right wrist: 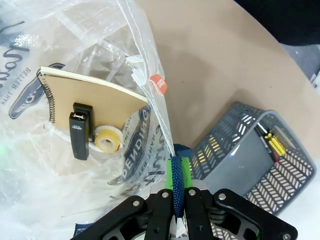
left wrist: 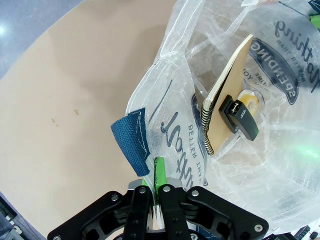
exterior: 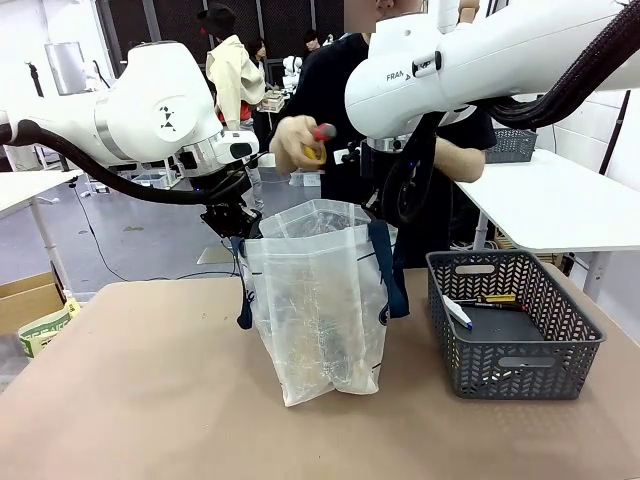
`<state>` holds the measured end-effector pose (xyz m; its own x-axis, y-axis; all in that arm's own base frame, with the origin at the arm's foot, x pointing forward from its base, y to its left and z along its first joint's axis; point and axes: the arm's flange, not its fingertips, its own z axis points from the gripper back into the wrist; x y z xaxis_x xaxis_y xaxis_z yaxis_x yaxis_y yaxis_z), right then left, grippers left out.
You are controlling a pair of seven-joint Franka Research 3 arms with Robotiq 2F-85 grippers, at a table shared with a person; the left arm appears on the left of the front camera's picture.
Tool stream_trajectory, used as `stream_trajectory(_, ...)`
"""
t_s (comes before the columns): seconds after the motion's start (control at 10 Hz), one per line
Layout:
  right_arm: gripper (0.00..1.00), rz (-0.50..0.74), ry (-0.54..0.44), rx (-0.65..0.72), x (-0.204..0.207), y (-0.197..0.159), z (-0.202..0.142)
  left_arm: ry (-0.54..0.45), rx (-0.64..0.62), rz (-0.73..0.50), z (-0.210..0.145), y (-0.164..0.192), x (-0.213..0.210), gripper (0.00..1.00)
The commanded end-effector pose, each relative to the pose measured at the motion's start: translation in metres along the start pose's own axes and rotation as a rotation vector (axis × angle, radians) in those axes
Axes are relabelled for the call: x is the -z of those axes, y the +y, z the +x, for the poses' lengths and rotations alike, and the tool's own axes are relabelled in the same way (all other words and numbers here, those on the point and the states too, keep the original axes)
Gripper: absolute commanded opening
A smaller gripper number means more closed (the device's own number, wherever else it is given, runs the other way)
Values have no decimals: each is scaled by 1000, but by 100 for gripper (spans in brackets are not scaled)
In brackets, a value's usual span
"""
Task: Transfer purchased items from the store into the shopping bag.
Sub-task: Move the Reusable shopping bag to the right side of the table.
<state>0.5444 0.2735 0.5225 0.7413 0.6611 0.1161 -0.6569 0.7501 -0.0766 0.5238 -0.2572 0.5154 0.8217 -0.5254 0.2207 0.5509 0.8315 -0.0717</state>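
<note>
The shopping bag (exterior: 318,300), translucent with navy handles, stands upright at the table's middle with its mouth held wide. My left gripper (exterior: 232,222) is shut on the bag's rim (left wrist: 165,150) beside a blue strap (left wrist: 131,141). My right gripper (exterior: 392,212) is shut on the other blue strap (right wrist: 177,182). Inside the bag lie a spiral notebook (left wrist: 225,97), a black stapler (left wrist: 240,118) and a tape roll (right wrist: 108,138). Above the bag's far side, a person's hand (exterior: 292,140) holds a small red-and-yellow item (exterior: 320,133).
A dark grey lattice basket (exterior: 512,325) sits right of the bag, holding yellow-handled tools (exterior: 488,299) and a white item (exterior: 457,312). Bare brown tabletop (exterior: 130,400) spreads to the left and front. A white table (exterior: 560,205) stands behind on the right.
</note>
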Motion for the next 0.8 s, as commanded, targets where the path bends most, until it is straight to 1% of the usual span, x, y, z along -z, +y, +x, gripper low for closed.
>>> stream_trajectory(0.0, 0, -1, 2, 4, 1, 0, 0, 0, -7, 0, 0, 0, 0, 0)
stream_trajectory(0.7, 0, -1, 2, 4, 1, 0, 0, 0, -7, 0, 0, 0, 0, 0)
